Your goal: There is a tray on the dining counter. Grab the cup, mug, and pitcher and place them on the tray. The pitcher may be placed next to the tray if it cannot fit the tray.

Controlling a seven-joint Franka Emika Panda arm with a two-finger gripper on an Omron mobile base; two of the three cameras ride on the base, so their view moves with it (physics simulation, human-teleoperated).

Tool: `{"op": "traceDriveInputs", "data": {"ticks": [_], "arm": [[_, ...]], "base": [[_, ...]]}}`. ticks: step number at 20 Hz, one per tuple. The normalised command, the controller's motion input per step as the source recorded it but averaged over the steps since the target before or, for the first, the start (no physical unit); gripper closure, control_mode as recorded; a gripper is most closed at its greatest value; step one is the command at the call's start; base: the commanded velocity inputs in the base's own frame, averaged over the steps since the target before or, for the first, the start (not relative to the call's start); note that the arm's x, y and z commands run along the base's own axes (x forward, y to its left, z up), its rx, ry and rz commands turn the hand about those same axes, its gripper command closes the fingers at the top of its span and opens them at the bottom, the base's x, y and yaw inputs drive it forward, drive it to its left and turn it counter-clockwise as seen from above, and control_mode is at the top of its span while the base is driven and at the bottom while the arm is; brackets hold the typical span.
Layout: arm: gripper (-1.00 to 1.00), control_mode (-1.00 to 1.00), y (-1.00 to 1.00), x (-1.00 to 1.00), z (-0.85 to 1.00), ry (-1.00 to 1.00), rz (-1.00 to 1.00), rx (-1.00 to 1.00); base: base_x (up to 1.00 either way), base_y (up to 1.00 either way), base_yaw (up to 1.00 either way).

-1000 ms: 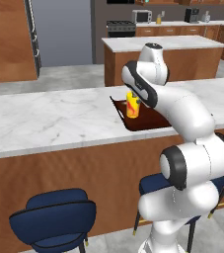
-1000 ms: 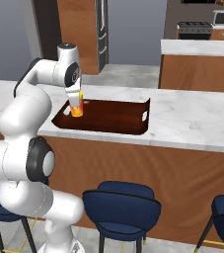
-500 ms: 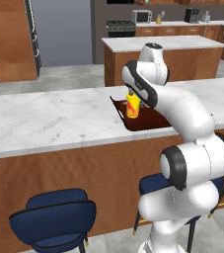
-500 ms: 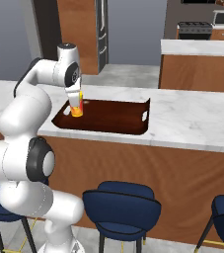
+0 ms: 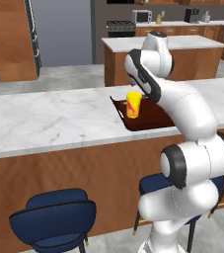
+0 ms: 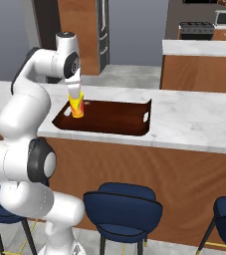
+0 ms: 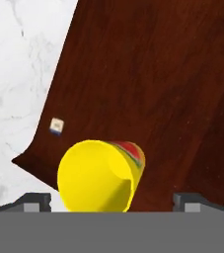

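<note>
The yellow cup (image 5: 133, 105) (image 6: 77, 106) (image 7: 101, 175) with its red-orange mark stands upright on the dark wooden tray (image 5: 155, 118) (image 6: 114, 117) (image 7: 158, 74), near the tray's left end. The tray lies on the marble dining counter (image 5: 49, 118) (image 6: 194, 124) (image 7: 15, 59). My gripper (image 5: 134, 96) (image 6: 75, 97) (image 7: 112, 200) hangs straight over the cup, open. Its fingertips (image 7: 32, 201) stand wide on either side of the cup and clear of it. The mug and the pitcher are out of view.
Blue stools (image 5: 54, 217) (image 6: 122, 209) stand along the counter's wood-panelled front. Behind the dining counter is a second marble-topped island (image 5: 182, 54) (image 6: 199, 64). Most of the tray's floor to the right of the cup is bare.
The fingers have spread apart and let go of the cup. The cup stays at the same spot on the tray, and the arm has risen, lifting the gripper up off it.
</note>
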Motion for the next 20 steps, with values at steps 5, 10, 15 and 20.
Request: {"op": "traceDriveInputs", "data": {"ticks": [5, 10, 15, 20], "arm": [[-1.00, -1.00, -0.27, -0.43, 0.68, 0.00, 0.17, -0.02], [-1.00, -1.00, -0.43, -0.99, 0.37, -0.08, 0.33, -0.08], [-1.00, -1.00, -0.37, -1.00, 0.14, -0.08, 0.36, -0.12], [-1.00, -1.00, -0.01, -1.00, 0.02, -0.05, 0.36, -0.13]], "base": [[0.00, 0.00, 0.00], [0.00, 0.00, 0.00], [0.00, 0.00, 0.00], [0.00, 0.00, 0.00]]}}
